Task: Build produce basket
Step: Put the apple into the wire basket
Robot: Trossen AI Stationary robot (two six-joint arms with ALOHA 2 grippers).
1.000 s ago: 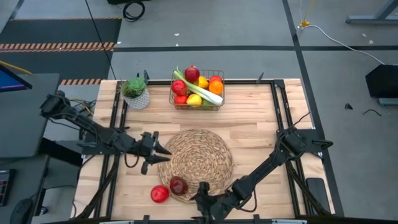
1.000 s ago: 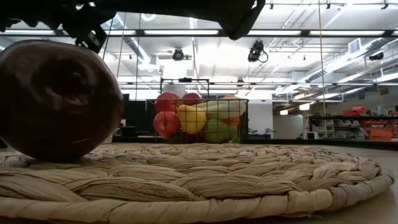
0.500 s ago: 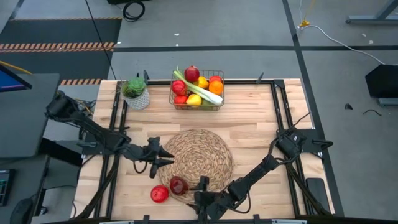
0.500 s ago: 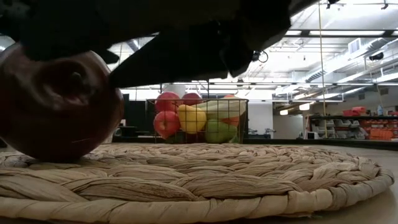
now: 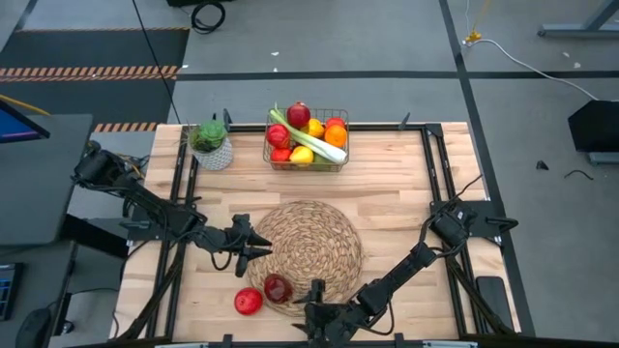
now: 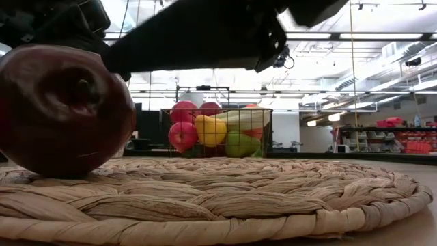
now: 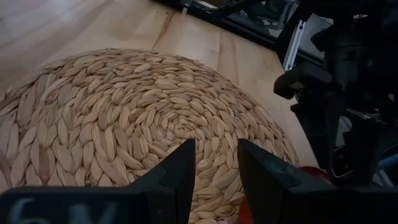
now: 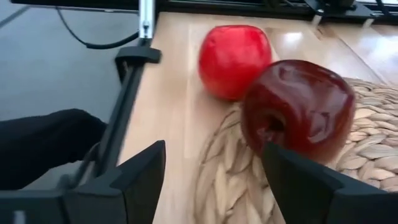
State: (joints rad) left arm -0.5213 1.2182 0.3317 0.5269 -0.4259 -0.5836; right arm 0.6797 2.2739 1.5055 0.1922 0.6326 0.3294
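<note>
On the left hand, partial white characters, unreadable.

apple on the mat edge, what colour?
Dark red, almost maroon apple; clearest in the right wrist view.

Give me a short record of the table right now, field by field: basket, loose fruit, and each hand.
basket: far edge of table, holds fruit and a leek
dark apple: on near edge of woven mat
red apple: on bare wood beside the mat
right hand: open, facing the dark apple, not touching
left hand: at mat's left edge, holding nothing
</note>
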